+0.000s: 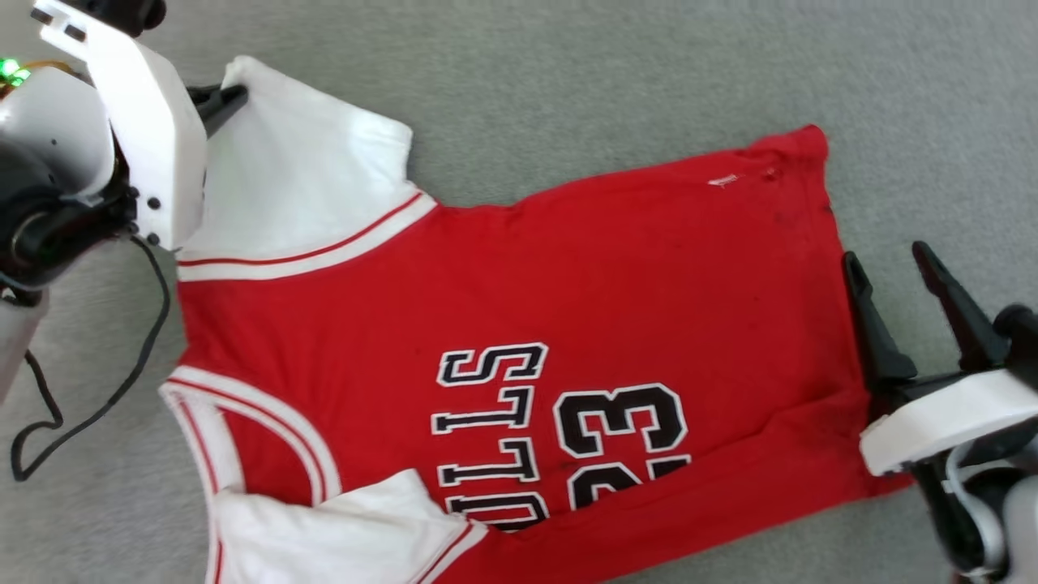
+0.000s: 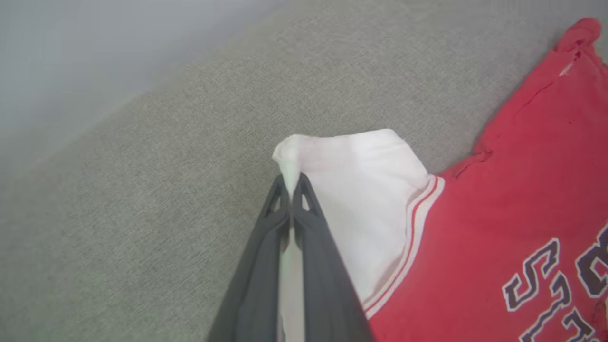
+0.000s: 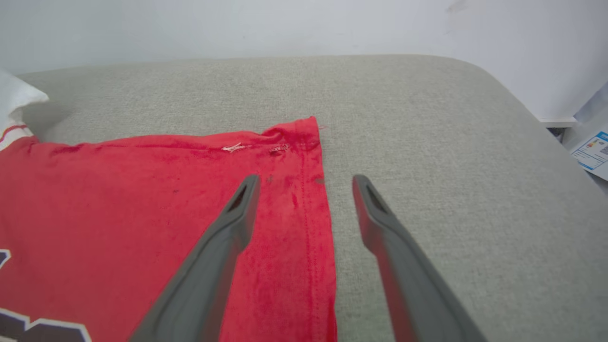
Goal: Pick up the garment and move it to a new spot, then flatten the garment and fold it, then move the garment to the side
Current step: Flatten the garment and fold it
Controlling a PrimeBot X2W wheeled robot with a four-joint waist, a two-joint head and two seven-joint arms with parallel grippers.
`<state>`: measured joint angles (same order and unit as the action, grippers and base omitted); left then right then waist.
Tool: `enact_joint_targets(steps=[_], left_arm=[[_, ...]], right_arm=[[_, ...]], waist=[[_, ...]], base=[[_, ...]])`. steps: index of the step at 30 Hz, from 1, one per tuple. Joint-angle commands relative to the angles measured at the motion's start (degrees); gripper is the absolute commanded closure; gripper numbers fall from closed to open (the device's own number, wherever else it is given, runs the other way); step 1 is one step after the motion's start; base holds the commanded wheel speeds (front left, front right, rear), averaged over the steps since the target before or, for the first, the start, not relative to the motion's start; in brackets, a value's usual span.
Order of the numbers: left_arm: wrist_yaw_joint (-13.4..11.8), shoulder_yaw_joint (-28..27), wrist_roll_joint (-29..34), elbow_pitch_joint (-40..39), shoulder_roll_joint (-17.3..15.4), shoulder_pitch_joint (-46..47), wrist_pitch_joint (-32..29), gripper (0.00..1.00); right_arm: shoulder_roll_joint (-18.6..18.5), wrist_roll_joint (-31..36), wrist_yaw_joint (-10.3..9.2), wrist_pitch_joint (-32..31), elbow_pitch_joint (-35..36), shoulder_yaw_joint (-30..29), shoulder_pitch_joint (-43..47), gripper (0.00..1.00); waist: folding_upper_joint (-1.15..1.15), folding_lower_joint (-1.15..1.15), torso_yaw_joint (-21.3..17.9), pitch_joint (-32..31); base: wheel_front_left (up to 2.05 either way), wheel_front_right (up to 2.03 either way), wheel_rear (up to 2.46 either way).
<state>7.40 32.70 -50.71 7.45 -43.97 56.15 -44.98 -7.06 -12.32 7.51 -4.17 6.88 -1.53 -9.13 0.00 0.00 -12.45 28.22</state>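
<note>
The garment [image 1: 519, 292] is a red jersey with white sleeves and black "BULLS 23" lettering, lying on a grey cushion with its near side and near sleeve folded in over the front and its hem to the right. My left gripper [image 1: 231, 96] is shut on the outer corner of the far white sleeve [image 2: 351, 190]; the left wrist view shows both dark fingers [image 2: 308, 228] pinching a peak of white cloth. My right gripper [image 1: 885, 259] stands open over the hem. One of its fingers [image 3: 232, 223] lies over the red fabric [image 3: 142, 204]. The other finger [image 3: 380, 223] is over bare cushion, so the jaws straddle the hem edge.
The grey cushion [image 1: 616, 81] carries the jersey, and its rounded far edge [image 3: 475, 71] meets a pale wall. A black cable [image 1: 122, 373] loops over the cushion at the left. Papers [image 3: 591, 149] lie beyond the cushion's right side.
</note>
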Motion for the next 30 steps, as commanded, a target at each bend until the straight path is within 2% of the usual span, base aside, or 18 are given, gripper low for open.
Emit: enact_joint_targets(steps=[1,4,9,14,17,22,27,30], left_arm=[[0.1,0.4,-0.4,-1.8,-0.2,-1.0,1.3,1.0],[0.1,1.0,-2.2,-6.4,-0.7,-2.8,3.5,1.0],[0.1,1.9,-2.7,-13.6,-1.6,-5.8,6.7,1.0],[-0.1,2.8,-2.5,-19.5,-1.9,-9.2,8.7,1.0],[-0.2,3.7,-2.0,-22.4,-2.0,-10.7,9.3,1.0],[-0.1,5.1,-1.0,-26.2,-1.7,-12.5,10.3,1.0],[-0.1,6.2,0.0,-28.3,-1.5,-13.2,11.1,1.0],[-0.1,6.6,0.3,-28.9,-1.2,-13.3,11.6,1.0]], right_arm=[[-2.1,-0.9,-0.06,-2.6,0.7,0.0,-0.8,0.0],[-7.0,-1.9,-0.05,-11.0,2.4,1.4,-2.3,0.0],[-16.0,-5.8,-0.05,-28.6,3.5,3.0,-5.3,0.0],[-21.9,-9.3,-0.06,-43.7,2.1,2.3,-10.4,0.0],[-25.0,-9.2,-0.05,-50.6,0.1,2.4,-13.9,0.0],[-28.0,-8.4,-0.05,-56.0,-4.2,4.1,-19.4,0.0],[-30.0,-6.9,-0.05,-57.9,-8.0,7.9,-22.6,0.0],[-32.6,-5.3,-0.05,-57.7,-9.9,12.4,-22.7,0.0]], waist=[[0.0,0.0,2.8,-2.3],[0.0,0.0,5.2,-3.5],[0.0,0.0,9.6,-4.3],[0.0,0.0,13.2,-4.2],[0.0,0.0,15.0,-3.7],[0.0,0.0,17.5,-2.3],[0.0,0.0,19.2,-0.9],[0.0,0.0,19.9,-0.3]], base=[[0.0,0.0,0.0],[0.0,0.0,0.0],[0.0,0.0,0.0],[0.0,0.0,0.0],[0.0,0.0,0.0],[0.0,0.0,0.0],[0.0,0.0,0.0],[0.0,0.0,0.0]])
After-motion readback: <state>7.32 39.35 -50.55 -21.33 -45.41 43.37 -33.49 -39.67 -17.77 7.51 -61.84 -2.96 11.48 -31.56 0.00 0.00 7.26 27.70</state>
